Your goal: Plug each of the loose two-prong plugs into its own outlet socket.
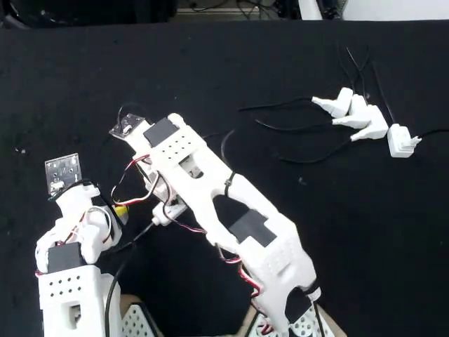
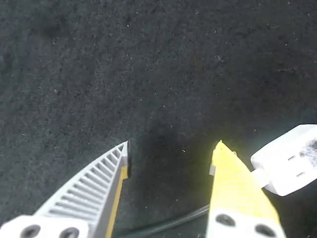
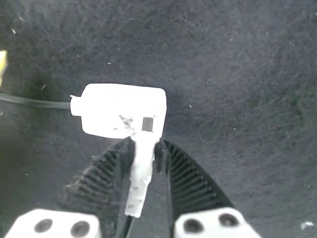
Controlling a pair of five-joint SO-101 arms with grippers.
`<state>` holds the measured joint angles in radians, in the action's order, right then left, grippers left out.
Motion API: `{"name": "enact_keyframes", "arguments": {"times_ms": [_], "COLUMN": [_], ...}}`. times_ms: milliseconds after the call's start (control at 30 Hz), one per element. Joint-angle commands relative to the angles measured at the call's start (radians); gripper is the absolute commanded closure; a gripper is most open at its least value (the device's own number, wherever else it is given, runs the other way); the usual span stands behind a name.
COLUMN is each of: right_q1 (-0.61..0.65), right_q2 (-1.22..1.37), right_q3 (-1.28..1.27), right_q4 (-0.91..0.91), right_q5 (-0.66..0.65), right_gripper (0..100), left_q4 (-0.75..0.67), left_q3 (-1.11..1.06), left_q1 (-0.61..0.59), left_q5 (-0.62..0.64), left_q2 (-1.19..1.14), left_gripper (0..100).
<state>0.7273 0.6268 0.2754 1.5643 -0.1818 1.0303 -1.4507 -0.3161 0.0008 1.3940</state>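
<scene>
1. The right hand is closed narrowly around a white plug. The front end of the plug touches a white socket block.
2. That block lies on the black worktop, at about 8 o'clock from its middle and beneath the right arm.
3. The left hand is spread wide and holds nothing. The block sits just beside its yellow finger.
4. More white plugs with black cords, and a second socket block, lie at about 2 o'clock, well apart from both arms.
</scene>
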Motion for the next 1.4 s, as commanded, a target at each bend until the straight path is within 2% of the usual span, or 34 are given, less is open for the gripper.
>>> {"name": "enact_keyframes", "arguments": {"times_ms": [0, 467, 633, 867, 1167, 1367], "right_q1": [0.077, 0.072, 0.072, 0.074, 0.020, -0.018], "right_q2": [0.159, 0.042, 0.044, -0.007, -0.153, -0.302], "right_q3": [-0.028, 0.048, 0.071, 0.127, 0.114, -0.058], "right_q4": [0.025, -0.006, -0.034, -0.012, 0.012, -0.034], "right_q5": [-0.014, -0.014, -0.014, -0.006, -0.008, -0.041], "right_gripper": [98.8, 98.5, 87.3, 90.0, 88.4, 88.4], "left_q4": [0.005, 0.005, 0.005, 0.005, 0.006, 0.006], "left_q3": [0.035, 0.033, 0.033, 0.033, 0.033, 0.031], "left_q1": [-0.010, -0.010, -0.010, -0.010, -0.010, -0.010], "left_q5": [-0.008, -0.008, -0.008, -0.009, -0.011, -0.011], "left_q2": [0.008, 0.008, 0.008, 0.008, 0.008, 0.008], "left_gripper": [73, 73, 73, 73, 73, 73]}}
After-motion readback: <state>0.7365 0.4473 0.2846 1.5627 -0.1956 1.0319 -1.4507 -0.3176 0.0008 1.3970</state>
